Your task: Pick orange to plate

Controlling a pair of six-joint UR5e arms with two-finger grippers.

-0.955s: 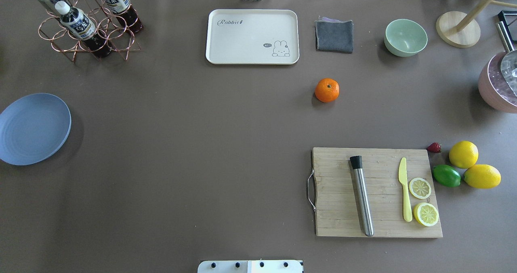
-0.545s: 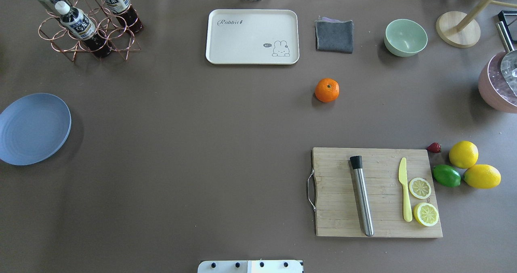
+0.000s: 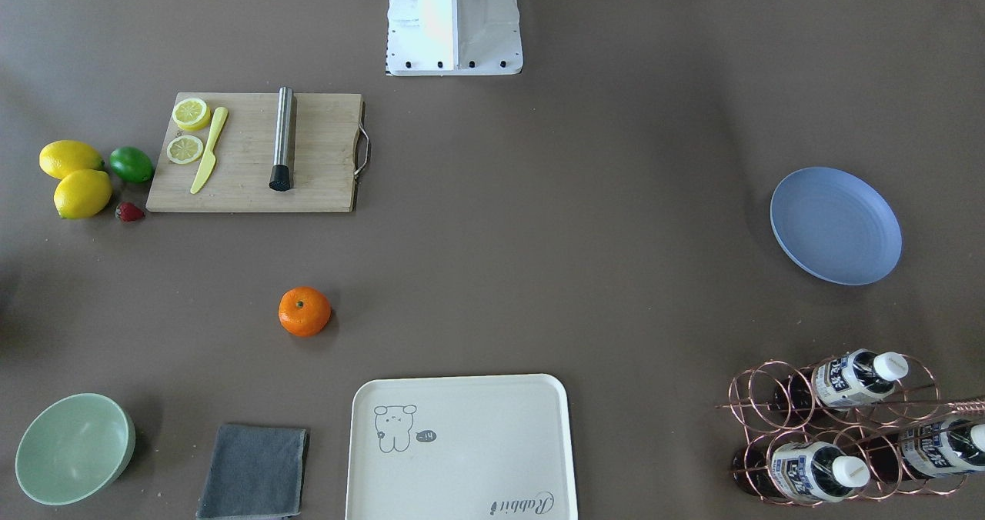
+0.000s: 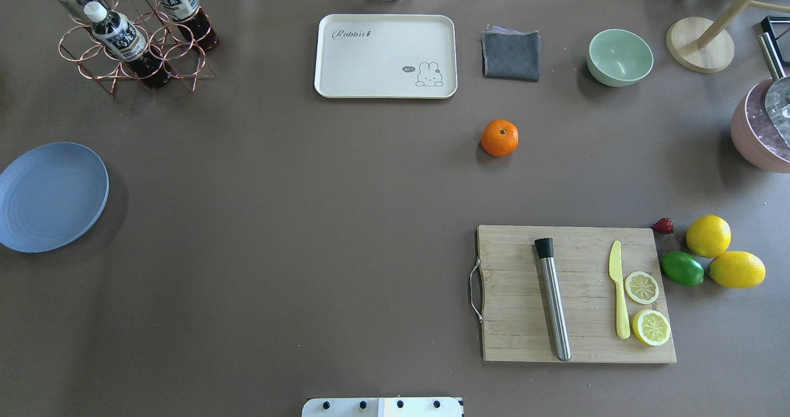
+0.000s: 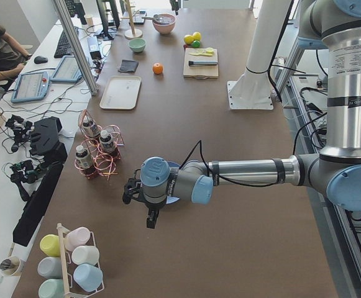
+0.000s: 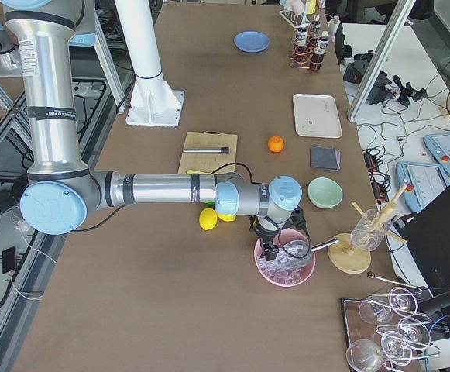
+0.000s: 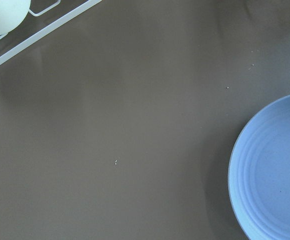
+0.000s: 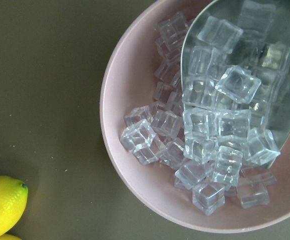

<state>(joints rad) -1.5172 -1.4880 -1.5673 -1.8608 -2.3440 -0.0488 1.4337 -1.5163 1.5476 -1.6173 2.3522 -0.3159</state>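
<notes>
The orange point(image 4: 500, 137) sits alone on the brown table, right of centre, between the cream tray and the cutting board; it also shows in the front view point(image 3: 305, 311). The blue-grey plate point(image 4: 49, 196) lies at the far left edge, with nothing on it point(image 3: 836, 225). Neither gripper appears in the overhead or front view. My left gripper point(image 5: 150, 217) hangs beyond the plate's end of the table; its wrist camera catches the plate's rim point(image 7: 274, 170). My right gripper point(image 6: 269, 249) hovers over a pink bowl. I cannot tell whether either is open or shut.
A cutting board point(image 4: 577, 293) carries a steel muddler, a yellow knife and lemon slices, with lemons point(image 4: 708, 235) and a lime beside it. Along the back stand a cream tray point(image 4: 386, 56), grey cloth point(image 4: 511, 55), green bowl point(image 4: 619, 57) and bottle rack point(image 4: 133, 41). Pink ice bowl point(image 8: 135, 100) at far right.
</notes>
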